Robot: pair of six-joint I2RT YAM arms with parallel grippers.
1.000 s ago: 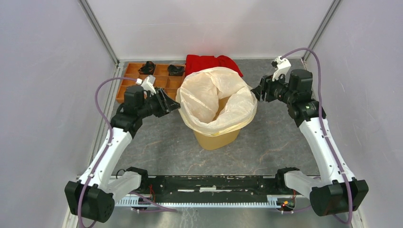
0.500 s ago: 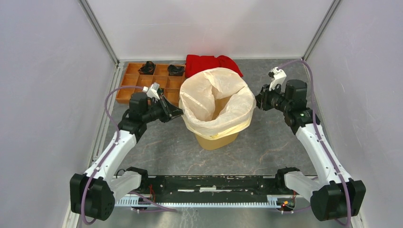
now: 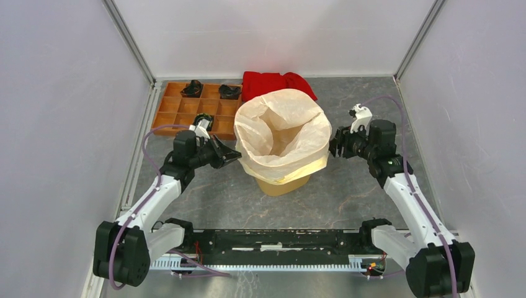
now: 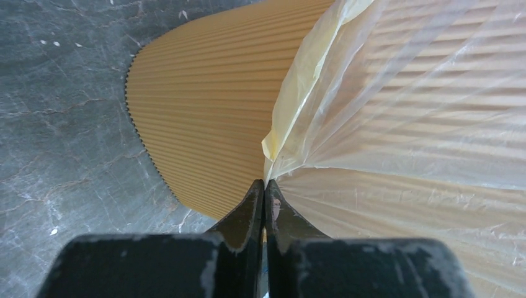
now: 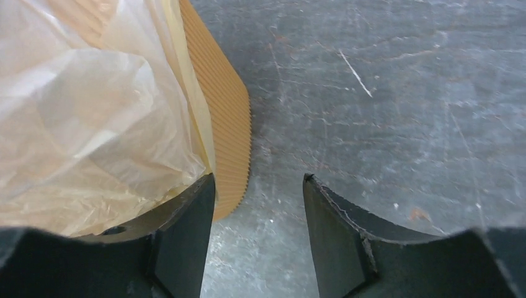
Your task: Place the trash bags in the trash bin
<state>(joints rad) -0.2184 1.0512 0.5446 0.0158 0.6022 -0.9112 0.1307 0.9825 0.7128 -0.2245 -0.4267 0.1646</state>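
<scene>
The cream-white translucent trash bag (image 3: 282, 133) lines the yellow-orange trash bin (image 3: 282, 184), its edge folded down over the rim. My left gripper (image 3: 236, 154) is shut on the bag's edge at the bin's left side; in the left wrist view its gripper (image 4: 265, 184) pinches the bag (image 4: 397, 112) against the bin's ribbed wall (image 4: 205, 118). My right gripper (image 3: 333, 144) is open at the bin's right side, next to the bag. In the right wrist view its gripper (image 5: 259, 180) holds nothing, with the bag (image 5: 93, 124) and bin (image 5: 226, 124) beside the left finger.
A red cloth (image 3: 276, 83) lies behind the bin. A brown wooden compartment tray (image 3: 186, 112) holding a few small dark items stands at the back left. Grey walls enclose the table on three sides.
Both grippers have come down along the bin's sides, and the left one has shut on the bag's edge. The right gripper now stands open beside the bag.
</scene>
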